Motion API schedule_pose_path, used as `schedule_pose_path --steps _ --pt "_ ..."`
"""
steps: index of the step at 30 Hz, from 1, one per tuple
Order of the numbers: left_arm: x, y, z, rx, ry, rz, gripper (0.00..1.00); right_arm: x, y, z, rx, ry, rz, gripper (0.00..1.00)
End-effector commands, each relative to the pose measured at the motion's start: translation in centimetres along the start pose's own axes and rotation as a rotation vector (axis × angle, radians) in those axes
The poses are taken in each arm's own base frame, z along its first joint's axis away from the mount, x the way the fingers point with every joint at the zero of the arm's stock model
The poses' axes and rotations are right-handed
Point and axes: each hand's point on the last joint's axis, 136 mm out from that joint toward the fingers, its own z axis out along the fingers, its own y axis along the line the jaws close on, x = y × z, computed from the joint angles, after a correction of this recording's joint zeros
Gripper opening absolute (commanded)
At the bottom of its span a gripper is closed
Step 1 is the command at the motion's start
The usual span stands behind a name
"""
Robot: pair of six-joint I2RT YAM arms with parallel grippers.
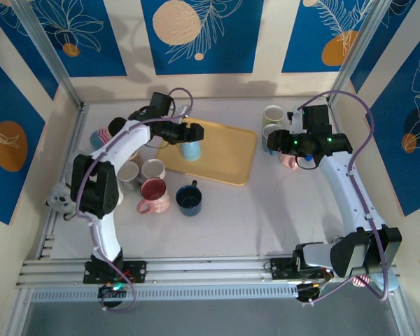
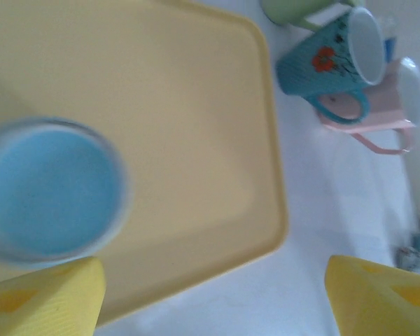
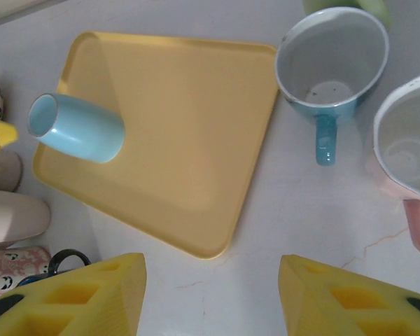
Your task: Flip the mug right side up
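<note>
A light blue mug (image 1: 190,150) stands on the yellow tray (image 1: 227,150), near the tray's left end. Its top face (image 2: 50,189) looks flat and blue with a pale ring round it, so it seems to be bottom up. My left gripper (image 1: 191,132) hovers just over it, open. The mug (image 2: 50,189) lies off to the left pad's (image 2: 49,297) side, with nothing between the pads. My right gripper (image 3: 210,294) is open high up by the mugs right of the tray. The mug (image 3: 77,127) shows at the far left there.
A teal mug (image 3: 332,63), a pink one (image 3: 406,150) and a green one (image 1: 273,115) stand upright right of the tray. Left of the tray are several more mugs, among them a pink patterned one (image 1: 154,196) and a dark blue one (image 1: 189,199).
</note>
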Motion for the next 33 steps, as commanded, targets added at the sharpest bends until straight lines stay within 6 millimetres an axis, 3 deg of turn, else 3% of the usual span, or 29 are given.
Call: schedule_pose_path --steps 1,4,7,13,18,22,29,33 --pt "-2.4 2.5 -4.9 -0.169 -0.084 0.267 0.80 0.2 0.9 -0.6 -0.053 -0.003 -0.028 0.53" --pt "-3.3 4.4 -5.9 -0.191 -0.086 0.375 0.75 0.2 0.9 -0.6 -0.055 -0.002 -0.024 0.53" --pt "-4.2 5.7 -5.7 -0.183 -0.066 0.434 0.73 0.1 1.1 -0.6 -0.062 -0.003 -0.018 0.53" --pt "-5.4 6.1 -3.2 -0.073 -0.055 0.508 0.63 0.1 3.1 -0.7 -0.166 0.018 -0.035 0.52" --pt "-6.2 8.9 -0.3 -0.102 -0.028 0.502 0.39 0.4 5.1 -0.5 -0.225 0.060 -0.062 0.52" --pt "-6.8 10.8 1.3 -0.141 -0.022 0.496 0.35 0.5 6.1 -0.1 -0.233 0.085 -0.088 0.52" --pt "-6.0 10.7 3.4 -0.072 -0.005 0.482 0.21 0.4 6.8 0.7 -0.222 0.106 -0.112 0.52" --pt "-4.9 10.4 4.3 -0.045 0.028 0.493 0.19 0.2 6.9 0.8 -0.229 0.101 -0.105 0.52"
